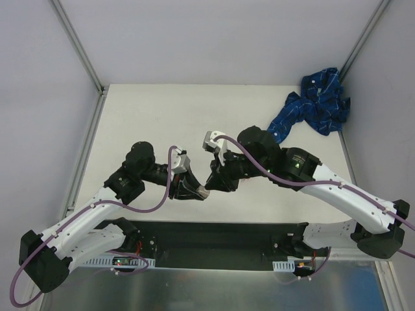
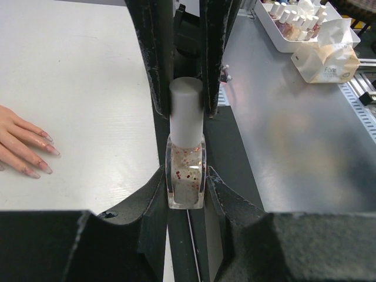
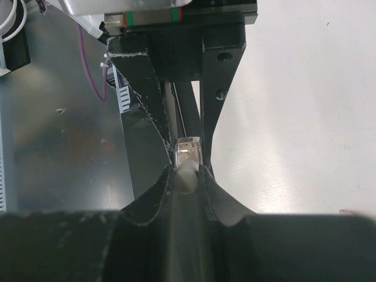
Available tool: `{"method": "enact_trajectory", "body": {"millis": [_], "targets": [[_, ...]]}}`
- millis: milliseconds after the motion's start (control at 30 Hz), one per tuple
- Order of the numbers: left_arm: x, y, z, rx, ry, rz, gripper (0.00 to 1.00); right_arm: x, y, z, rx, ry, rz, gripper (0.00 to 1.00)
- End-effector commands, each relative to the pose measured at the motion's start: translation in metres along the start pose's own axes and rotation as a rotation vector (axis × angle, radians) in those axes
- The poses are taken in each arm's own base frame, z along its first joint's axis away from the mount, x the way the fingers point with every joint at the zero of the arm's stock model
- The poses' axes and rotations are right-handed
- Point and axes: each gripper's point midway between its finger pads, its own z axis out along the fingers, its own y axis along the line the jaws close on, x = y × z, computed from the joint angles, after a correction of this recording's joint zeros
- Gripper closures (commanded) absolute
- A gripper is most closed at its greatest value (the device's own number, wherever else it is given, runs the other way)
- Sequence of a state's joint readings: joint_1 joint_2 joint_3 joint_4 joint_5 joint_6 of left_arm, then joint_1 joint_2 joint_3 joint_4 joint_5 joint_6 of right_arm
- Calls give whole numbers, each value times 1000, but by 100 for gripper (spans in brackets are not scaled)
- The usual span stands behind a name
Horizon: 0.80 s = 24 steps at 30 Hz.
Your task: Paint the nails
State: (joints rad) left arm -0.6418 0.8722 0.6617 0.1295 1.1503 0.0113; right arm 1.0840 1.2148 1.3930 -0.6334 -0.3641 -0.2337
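A small clear polish bottle (image 2: 185, 173) with red glitter and a grey-white cap (image 2: 186, 111) is held between both grippers above the table's near edge. My left gripper (image 2: 185, 179) is shut on the glass body. My right gripper (image 3: 187, 174) is shut on the cap (image 3: 187, 178), its fingers (image 2: 154, 53) reaching in from the far side. In the top view the two grippers, left (image 1: 198, 192) and right (image 1: 213, 181), meet at the centre. The mannequin hand (image 2: 14, 141) lies flat on the white table with its pinkish nails (image 2: 51, 150) pointing at the bottle. Its blue sleeve (image 1: 314, 103) lies at the back right.
A white tray of polish bottles (image 2: 276, 26) and a tissue pack (image 2: 326, 59) stand on the grey metal surface (image 2: 294, 135) beside the table. A black strip (image 1: 214, 236) runs between the arm bases. Frame posts (image 1: 78, 48) rise at the back corners.
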Motion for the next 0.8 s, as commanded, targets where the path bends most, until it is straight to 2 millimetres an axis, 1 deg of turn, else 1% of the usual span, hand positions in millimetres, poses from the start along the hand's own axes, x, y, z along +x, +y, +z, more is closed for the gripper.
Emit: {"method": "enact_trajectory", "body": {"millis": [0,100,133,200,233,267,300,333,367,400,433,467,500,533,567,600,667,700,733,767], "targets": [[-27,-8,0,29,-44,110,100,-16,6,-5,-23,-44,-32,90],[-29,-3,-1,-15,-52,126,100,-10,7,-1,-32,-29,-10,99],[-33,6,-4,-88,-64,141,100,-4,5,3,-30,-16,12,100],[-34,20,-7,-182,-73,155,100,-3,0,7,8,-32,48,100],[-37,36,-14,-298,-86,168,100,6,-10,14,71,-22,122,100],[-37,42,-18,-347,-89,183,100,0,-16,19,110,-61,159,99],[-38,50,-23,-408,-94,189,100,0,-24,24,168,-78,203,100],[-43,61,-32,-501,-108,200,100,2,-35,28,257,-98,311,100],[-41,66,-36,-541,-107,205,100,5,-58,28,476,-180,488,100],[-42,69,-39,-567,-109,212,100,8,-63,33,563,-229,573,99],[-44,71,-43,-595,-115,219,100,2,-80,25,726,-348,589,99],[-44,72,-44,-603,-117,223,100,-12,-57,33,704,-434,606,100],[-45,71,-45,-606,-122,226,100,-12,-57,42,745,-433,588,100],[-44,71,-45,-605,-120,227,100,-17,-55,47,752,-426,573,100],[-45,71,-46,-606,-122,230,100,-16,-58,46,785,-385,535,100],[-44,70,-45,-603,-122,226,100,-28,-58,45,801,-387,522,100],[-45,69,-44,-592,-122,229,100,-27,-60,40,820,-380,506,100],[-45,67,-43,-580,-120,227,100,-24,-60,34,813,-387,508,99],[-45,65,-42,-571,-123,227,100,-23,-56,35,782,-380,506,98],[-45,65,-41,-564,-121,224,100,-27,-56,32,760,-391,509,92]]}}
